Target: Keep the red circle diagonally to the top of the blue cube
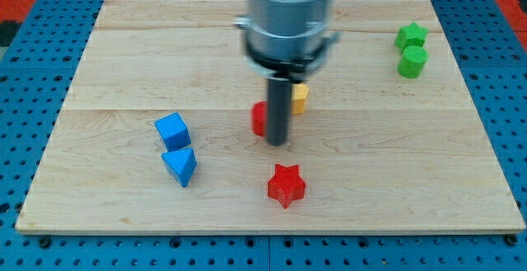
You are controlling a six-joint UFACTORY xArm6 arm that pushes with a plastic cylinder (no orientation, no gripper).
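Red circle [258,119] sits touching the left of my tip [278,143], half hidden; the blue cube [172,130] lies well left, the tip bare, holding nothing.

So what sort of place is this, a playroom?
More likely a robot test bench: a wooden board on blue perforated plate, small blocks like the blue cube and red star, and my tip beside the red circle.

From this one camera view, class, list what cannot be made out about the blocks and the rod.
- Red circle: mostly hidden behind the rod; its outline is unclear.
- Yellow block: half covered by the rod; shape unreadable.
- My tip: whether it touches the red circle cannot be told.
- Arm body: blurred, cut off by the view's top.
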